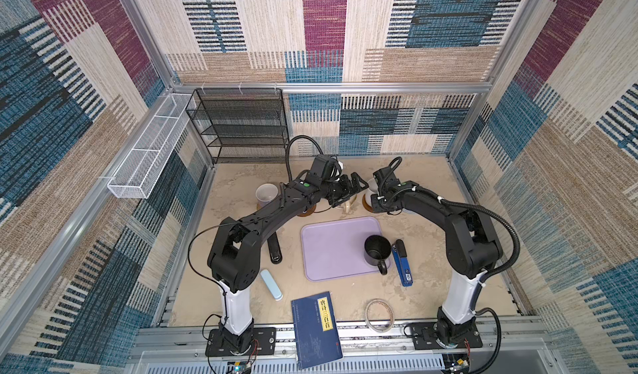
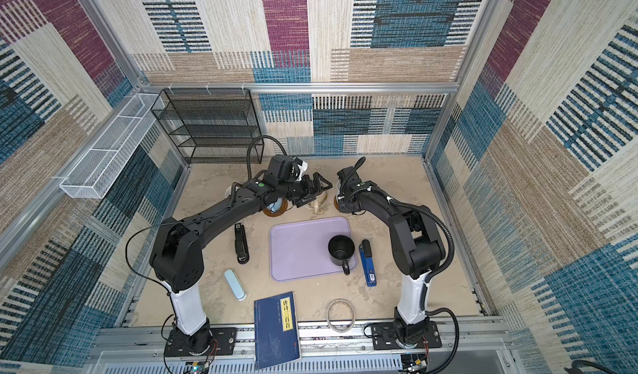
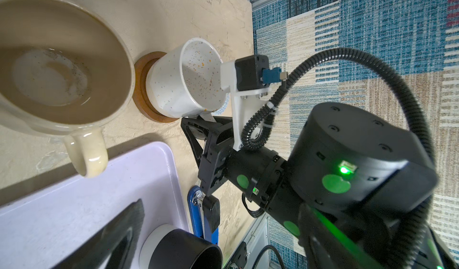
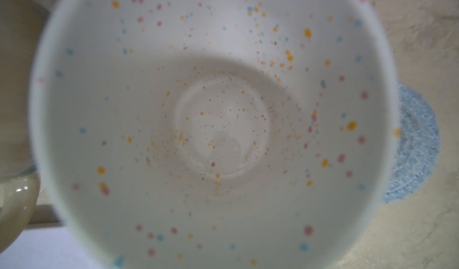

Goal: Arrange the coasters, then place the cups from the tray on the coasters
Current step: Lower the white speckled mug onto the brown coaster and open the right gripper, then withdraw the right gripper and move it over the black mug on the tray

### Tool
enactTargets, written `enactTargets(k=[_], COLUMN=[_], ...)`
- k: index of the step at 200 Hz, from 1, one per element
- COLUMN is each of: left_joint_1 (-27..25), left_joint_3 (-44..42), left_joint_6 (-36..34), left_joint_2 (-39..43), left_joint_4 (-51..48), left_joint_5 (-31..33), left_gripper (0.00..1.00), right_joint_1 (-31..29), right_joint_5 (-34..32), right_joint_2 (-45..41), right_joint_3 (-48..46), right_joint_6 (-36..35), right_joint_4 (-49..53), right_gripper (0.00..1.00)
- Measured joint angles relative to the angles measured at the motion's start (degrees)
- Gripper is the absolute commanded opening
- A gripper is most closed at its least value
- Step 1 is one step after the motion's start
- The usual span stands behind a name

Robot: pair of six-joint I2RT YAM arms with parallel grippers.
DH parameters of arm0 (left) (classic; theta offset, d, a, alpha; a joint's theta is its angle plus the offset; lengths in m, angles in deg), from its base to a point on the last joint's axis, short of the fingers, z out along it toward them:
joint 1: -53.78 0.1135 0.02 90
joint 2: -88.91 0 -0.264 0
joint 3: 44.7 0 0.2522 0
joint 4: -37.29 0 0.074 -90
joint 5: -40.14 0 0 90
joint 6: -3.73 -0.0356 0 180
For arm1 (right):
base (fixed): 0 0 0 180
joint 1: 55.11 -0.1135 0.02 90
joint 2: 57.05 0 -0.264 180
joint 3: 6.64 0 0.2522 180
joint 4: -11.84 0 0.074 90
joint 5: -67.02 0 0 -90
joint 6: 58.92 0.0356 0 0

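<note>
Beige tabletop, far edge: right gripper clenched speckled cup on brown coaster; left gripper stood released. Release appeared due.

Both top views look steeply down from high over the near edge, with the whole sandy beige tabletop in the lower half of the frame — two nearly equal pictures. The left wrist camera looks low across the pale lilac plastic tray towards the speckled white ceramic mug; the right wrist camera peers straight into that mug, very near.
</note>
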Motion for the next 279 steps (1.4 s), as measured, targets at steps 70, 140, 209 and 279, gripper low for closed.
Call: enactTargets(k=[70, 140, 209, 279], left_joint_1=[0.0, 0.0, 0.0, 0.0], left_joint_3=[-0.8, -1.6, -2.3, -3.2], left_joint_6=[0.0, 0.0, 0.0, 0.0], left_joint_2=[0.6, 1.7, 2.4, 3.3], left_joint_4=[0.2, 1.3, 1.4, 1.7], left_joint_5=[0.0, 0.0, 0.0, 0.0], left_gripper=[1.0, 1.0, 1.0, 1.0], right_joint_1=[0.0, 0.0, 0.0, 0.0], right_joint_5=[0.0, 0.0, 0.2, 0.6], right_joint_2=[0.0, 0.0, -0.3, -0.3], right_joint_3=[0.0, 0.0, 0.0, 0.0], right_joint_6=[0.3, 0.3, 0.3, 0.3], right_joint_4=[0.0, 0.0, 0.0, 0.0], right_gripper=[0.16, 0.23, 0.31, 0.31])
